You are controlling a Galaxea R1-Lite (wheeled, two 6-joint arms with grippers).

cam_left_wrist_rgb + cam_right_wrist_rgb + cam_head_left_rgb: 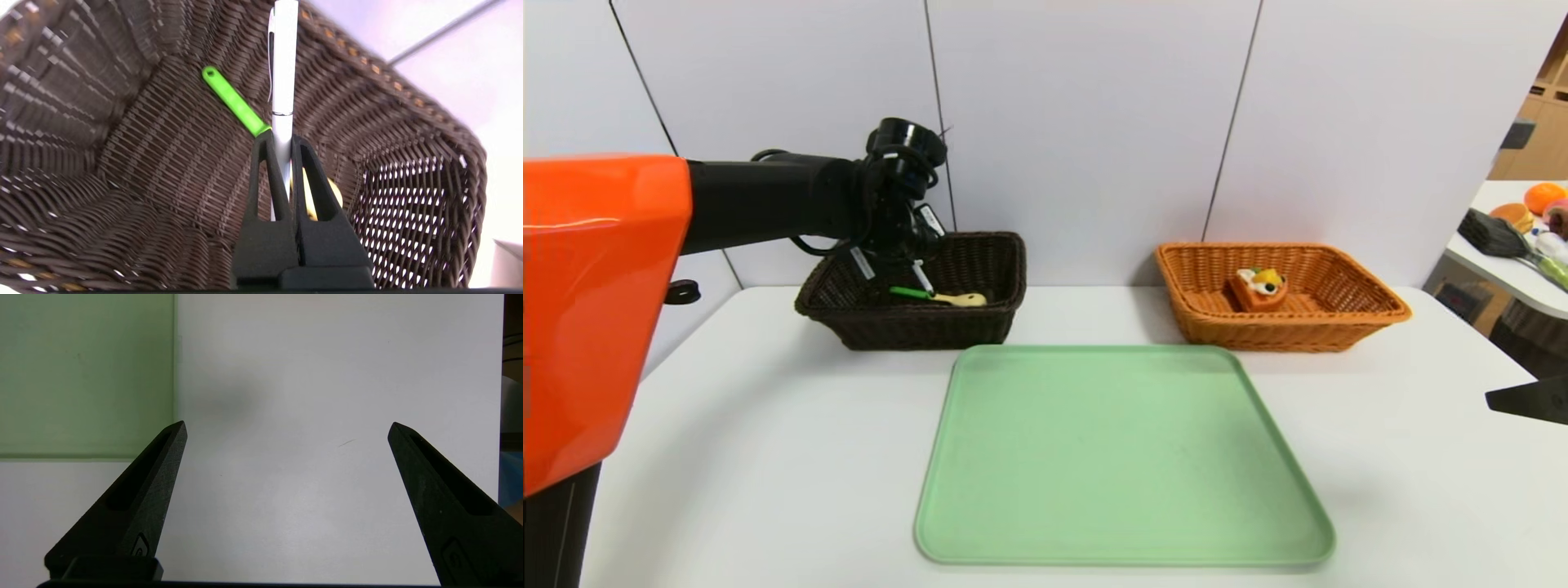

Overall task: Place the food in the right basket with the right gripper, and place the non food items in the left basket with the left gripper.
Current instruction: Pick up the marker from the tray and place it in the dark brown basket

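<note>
Over the dark brown basket [923, 327], the white pen [284, 73] is pinched by the left gripper [283, 141], presumably for release inside.

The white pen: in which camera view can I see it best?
The left wrist view: the pen appears large, with its clip visible, pinched by the left gripper. The head view shows it small; the right wrist view lacks it.

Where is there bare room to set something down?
The green tray is bare, as is the white table right of it. Crowding is at the dark brown basket: left gripper, pen, slotted spoon.
</note>
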